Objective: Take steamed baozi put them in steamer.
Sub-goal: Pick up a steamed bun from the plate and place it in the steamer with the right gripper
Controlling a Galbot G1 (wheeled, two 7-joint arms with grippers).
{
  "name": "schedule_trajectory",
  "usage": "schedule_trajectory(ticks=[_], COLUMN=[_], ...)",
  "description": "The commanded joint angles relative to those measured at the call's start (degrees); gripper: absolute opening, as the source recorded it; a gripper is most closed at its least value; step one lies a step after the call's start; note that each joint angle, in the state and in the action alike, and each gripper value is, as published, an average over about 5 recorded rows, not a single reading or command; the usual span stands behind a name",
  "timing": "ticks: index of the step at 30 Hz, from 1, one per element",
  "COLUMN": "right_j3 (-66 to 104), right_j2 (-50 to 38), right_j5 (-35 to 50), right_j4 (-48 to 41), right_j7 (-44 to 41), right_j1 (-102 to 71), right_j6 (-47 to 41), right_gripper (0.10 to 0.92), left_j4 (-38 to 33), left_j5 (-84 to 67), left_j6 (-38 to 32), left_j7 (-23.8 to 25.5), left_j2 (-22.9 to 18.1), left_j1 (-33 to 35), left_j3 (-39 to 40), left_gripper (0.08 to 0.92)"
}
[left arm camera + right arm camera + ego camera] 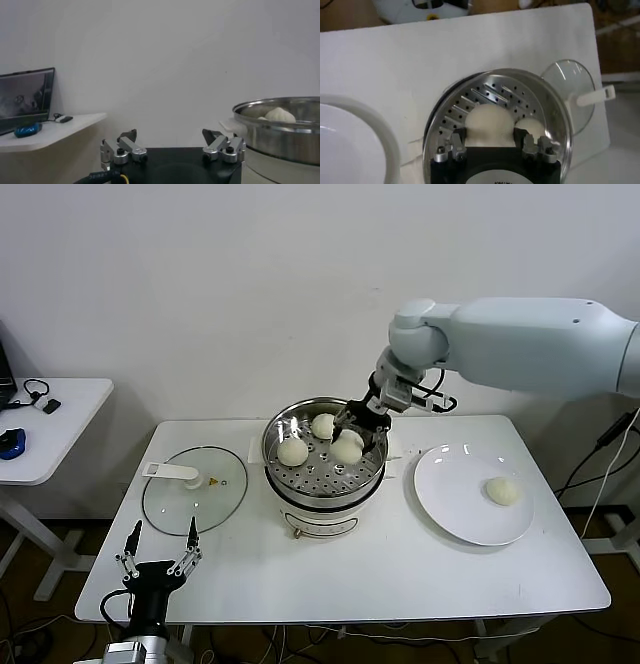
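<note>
Buns [293, 452] are sitting two together on the holed tray of the steamer [322, 486], and the right hand [352, 430] is holding a third one over the tray, fingers closed on its sides. A fourth bun is lying on the white plate [450, 484]. The left hand [160, 556] is waiting wide open at the tabletop's [400, 569] near edge.

Right claw [352, 424] reaching forward, fingers closed on a bun; left claw [160, 556] parked low, open

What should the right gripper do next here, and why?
Probably carry the baozi to a free spot nearer the front of the tray, lower it and let go: the right gripper still holds it over the steamer tray, and one bun remains on the plate.
</note>
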Motion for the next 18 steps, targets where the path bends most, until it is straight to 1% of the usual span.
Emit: schedule_trajectory(ticks=[1, 10, 18], right_j3=[0.13, -0.01, -0.57], right_j2=[6.34, 12.65, 14.99], right_j5=[-8.41, -8.28, -8.04], right_j4=[-6.46, -11.23, -14.08], right_j7=[3.05, 2.68, 1.66], right_j1=[-5.01, -7.53, -9.34], right_j6=[9.62, 11.09, 11.59], right_gripper=[0.628, 0.628, 0.631], left_j4=[0.29, 0.76, 1.26], left_j5=[-0.25, -1.01, -1.96], left_j6=[0.04, 0.28, 0.49], left_j7=[-0.06, 0.02, 0.16], left_j2=[-0.02, -0.09, 0.12], left_j1=[-0.19, -1.05, -1.78], left_j3=[-0.24, -0.94, -2.09], left_gripper=[0.823, 0.823, 0.823])
